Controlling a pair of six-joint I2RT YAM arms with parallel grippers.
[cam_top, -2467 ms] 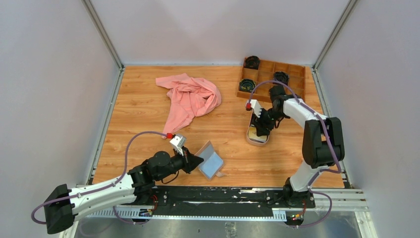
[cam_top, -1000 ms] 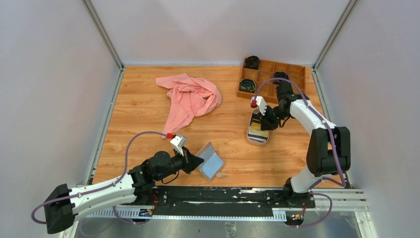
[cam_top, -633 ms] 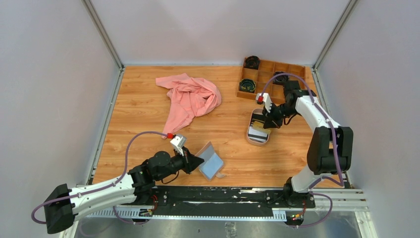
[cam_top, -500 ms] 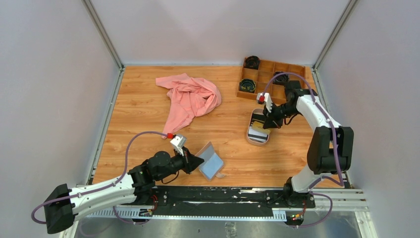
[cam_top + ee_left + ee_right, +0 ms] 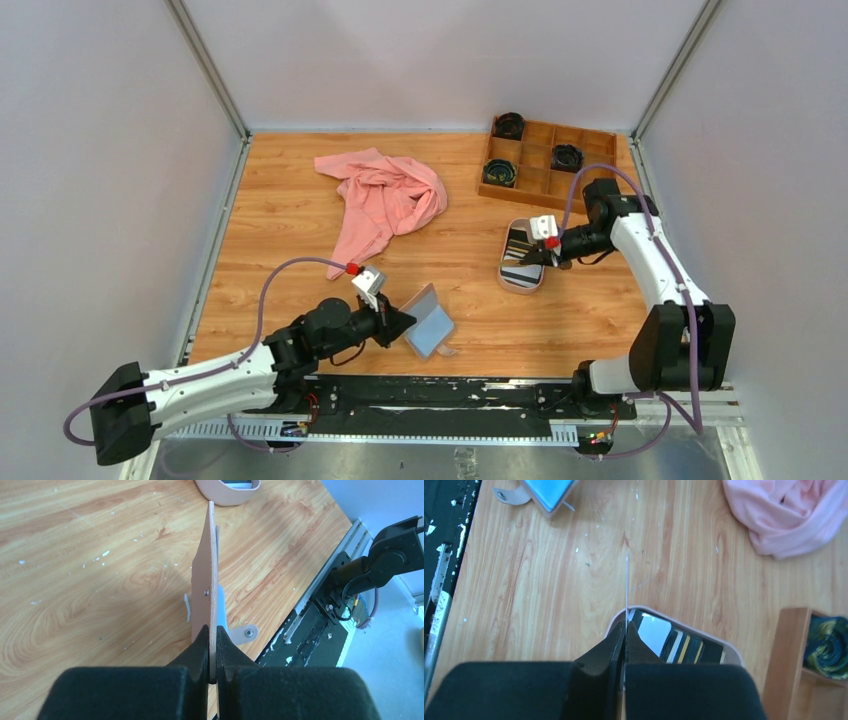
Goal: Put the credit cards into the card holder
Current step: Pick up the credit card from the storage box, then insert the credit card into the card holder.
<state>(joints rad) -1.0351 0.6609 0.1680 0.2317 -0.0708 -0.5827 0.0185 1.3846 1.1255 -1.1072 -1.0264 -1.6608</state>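
Note:
The tan-brown card holder (image 5: 430, 322) lies open near the front edge, light blue pockets up. My left gripper (image 5: 398, 322) is shut on its raised flap, which appears edge-on and upright (image 5: 212, 575) between the fingertips of the left gripper (image 5: 213, 640). My right gripper (image 5: 533, 257) hovers over the oval pinkish-beige tray (image 5: 503, 277), shut on one credit card, which the right wrist view shows edge-on as a thin pale line (image 5: 627, 580). More credit cards (image 5: 684, 647), black with pale and yellow stripes, lie in the tray (image 5: 735, 652). The right wrist view shows the holder (image 5: 546, 492) far ahead.
A crumpled pink cloth (image 5: 385, 200) lies at the back left. A wooden compartment box (image 5: 585, 175) holding dark coiled items stands at the back right, just behind the tray. A black rail (image 5: 450, 390) runs along the near table edge.
My right gripper closed on a card in the tray, then rose and turned its wrist, so its fingers point left over the tray. The left arm shifted slightly forward with the holder flap.

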